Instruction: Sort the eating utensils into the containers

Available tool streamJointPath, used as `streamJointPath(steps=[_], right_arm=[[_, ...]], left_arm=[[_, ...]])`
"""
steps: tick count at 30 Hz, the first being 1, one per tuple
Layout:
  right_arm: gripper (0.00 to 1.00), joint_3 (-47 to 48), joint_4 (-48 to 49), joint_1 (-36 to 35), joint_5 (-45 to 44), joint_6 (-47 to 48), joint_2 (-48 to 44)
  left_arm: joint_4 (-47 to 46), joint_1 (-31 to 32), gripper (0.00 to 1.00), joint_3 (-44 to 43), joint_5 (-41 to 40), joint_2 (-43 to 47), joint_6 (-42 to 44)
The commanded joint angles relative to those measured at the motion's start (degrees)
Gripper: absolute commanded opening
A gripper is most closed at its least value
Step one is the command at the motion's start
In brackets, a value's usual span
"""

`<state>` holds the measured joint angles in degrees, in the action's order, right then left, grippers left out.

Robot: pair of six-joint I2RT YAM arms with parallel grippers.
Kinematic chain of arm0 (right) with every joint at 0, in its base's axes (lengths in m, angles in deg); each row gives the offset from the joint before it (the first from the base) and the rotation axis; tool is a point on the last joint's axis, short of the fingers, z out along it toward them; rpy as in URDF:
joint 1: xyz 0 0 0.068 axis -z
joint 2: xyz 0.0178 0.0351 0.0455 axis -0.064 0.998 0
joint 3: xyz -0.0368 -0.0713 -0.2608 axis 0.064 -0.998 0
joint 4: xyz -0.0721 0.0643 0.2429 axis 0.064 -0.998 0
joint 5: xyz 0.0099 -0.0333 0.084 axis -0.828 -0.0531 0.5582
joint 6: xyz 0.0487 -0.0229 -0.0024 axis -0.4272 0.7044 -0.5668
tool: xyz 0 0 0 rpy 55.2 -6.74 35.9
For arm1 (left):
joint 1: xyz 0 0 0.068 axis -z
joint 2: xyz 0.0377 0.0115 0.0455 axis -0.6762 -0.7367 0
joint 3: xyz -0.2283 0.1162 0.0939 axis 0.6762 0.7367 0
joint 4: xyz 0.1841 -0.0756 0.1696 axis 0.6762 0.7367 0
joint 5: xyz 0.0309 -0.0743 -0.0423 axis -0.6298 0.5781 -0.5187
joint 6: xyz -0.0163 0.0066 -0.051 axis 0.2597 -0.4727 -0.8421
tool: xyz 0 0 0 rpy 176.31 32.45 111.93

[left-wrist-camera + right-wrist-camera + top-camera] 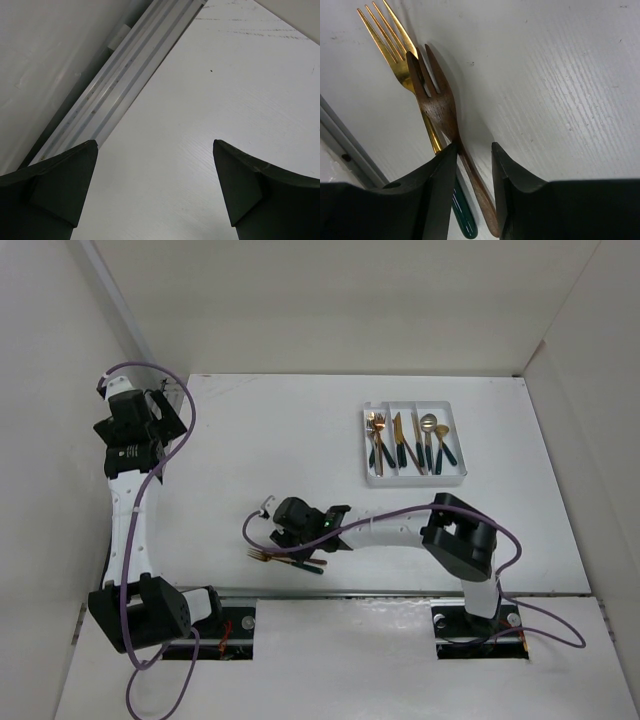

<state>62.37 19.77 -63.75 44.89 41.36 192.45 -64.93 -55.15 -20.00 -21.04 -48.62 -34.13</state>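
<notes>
Two forks lie crossed on the table near its front edge (287,558). In the right wrist view, a brown wooden fork (440,107) lies over a gold fork (395,45) with a dark green handle (465,215). My right gripper (474,146) is low over them, its jaws narrowly open. They straddle the wooden fork's handle, which touches the left finger. It also shows in the top view (290,540). The white tray (412,481) at the back right holds forks (377,440), knives (402,445) and spoons (435,440) in three compartments. My left gripper (154,143) is open and empty at the far left (168,408).
A metal rail (350,150) runs along the table's front edge, close beside the two forks. White walls enclose the table at the left, back and right. A wall rail (120,70) runs near the left gripper.
</notes>
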Motion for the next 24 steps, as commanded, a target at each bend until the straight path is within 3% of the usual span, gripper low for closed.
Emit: streamJointPath(steps=[1, 8, 24], right_arm=[[0.39, 3.3, 1.6, 0.0, -1.8, -0.7, 1.8], [0.50, 1.8, -0.8, 0.0, -4.7, -0.7, 3.3], [0.50, -4.2, -0.3, -1.1, -4.8, 4.1, -5.6]], left_arm=[[-1.5, -0.8, 1.00, 0.4, 0.6, 2.2, 0.5], [-1.5, -0.8, 1.00, 0.4, 0.6, 1.7, 0.0], [-1.5, -1.4, 1.00, 0.4, 1.2, 1.7, 0.0]])
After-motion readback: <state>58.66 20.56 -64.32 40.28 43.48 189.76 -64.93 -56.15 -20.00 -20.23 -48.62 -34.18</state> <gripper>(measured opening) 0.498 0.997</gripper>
